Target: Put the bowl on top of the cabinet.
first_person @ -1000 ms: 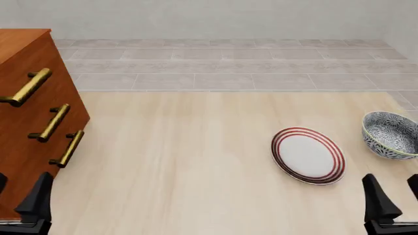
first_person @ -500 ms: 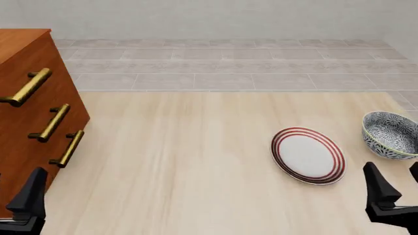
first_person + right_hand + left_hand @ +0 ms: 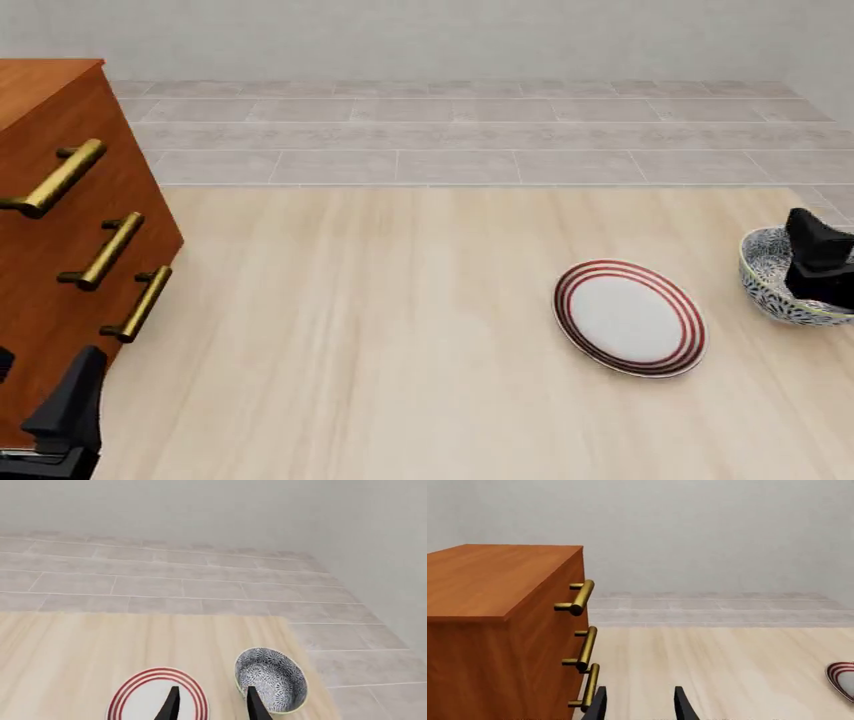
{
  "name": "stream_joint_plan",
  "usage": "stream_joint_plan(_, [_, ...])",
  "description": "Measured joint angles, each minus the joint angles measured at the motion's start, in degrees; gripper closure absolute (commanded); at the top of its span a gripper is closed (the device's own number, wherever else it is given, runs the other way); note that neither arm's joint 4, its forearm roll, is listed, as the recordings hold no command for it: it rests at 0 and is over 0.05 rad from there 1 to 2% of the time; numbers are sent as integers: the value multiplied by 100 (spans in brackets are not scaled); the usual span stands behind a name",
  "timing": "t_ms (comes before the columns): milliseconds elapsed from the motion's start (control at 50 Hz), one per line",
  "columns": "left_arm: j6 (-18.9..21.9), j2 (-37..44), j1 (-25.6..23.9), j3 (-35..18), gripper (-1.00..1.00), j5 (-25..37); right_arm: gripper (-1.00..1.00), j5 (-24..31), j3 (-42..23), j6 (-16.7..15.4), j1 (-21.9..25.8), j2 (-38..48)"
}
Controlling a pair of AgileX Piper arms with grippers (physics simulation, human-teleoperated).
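The blue-and-white patterned bowl (image 3: 765,264) stands upright on the table at the far right edge, beside the red-ringed plate. In the front view my right gripper (image 3: 814,238) overlaps the bowl's right half and hides it. In the right wrist view the bowl (image 3: 271,679) lies below and ahead of the open right gripper (image 3: 211,707), just past one finger (image 3: 253,705), with nothing between the fingers. The reddish-brown cabinet (image 3: 60,215) with brass handles fills the left side. My left gripper (image 3: 47,375) is open beside the cabinet (image 3: 500,600), low at its front corner.
A flat white plate with red rings (image 3: 629,317) lies left of the bowl; it also shows as the plate (image 3: 157,695) under the right fingers. The table ends just right of the bowl, with grey tiled floor (image 3: 467,130) beyond.
My right gripper has risen from the bottom right corner and moved forward until it overlaps the bowl. The left gripper has hardly moved. Bowl and plate are unmoved.
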Motion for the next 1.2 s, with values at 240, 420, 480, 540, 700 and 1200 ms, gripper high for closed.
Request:
stream_joint_plan(240, [1,0,-85,3,-100,23,-100,116,-1021,-272,-671,1283])
stream_joint_plan(420, [-8,0,-125,31,-100,24,-100,182,-1585,-510,-1105,2046])
stream_joint_plan(480, [-11,1,-132,42,-100,23,-100,224,-1744,-575,-1218,2243])
stream_joint_plan(540, [-14,1,-135,53,-100,19,-100,262,-1892,-631,-1330,2428])
stream_joint_plan(700, [-21,1,-136,75,-100,18,-100,369,-2257,-724,-1611,2902])
stream_joint_plan(1200, [-87,0,-164,211,-100,-54,-100,731,-3010,-939,-2126,4254])
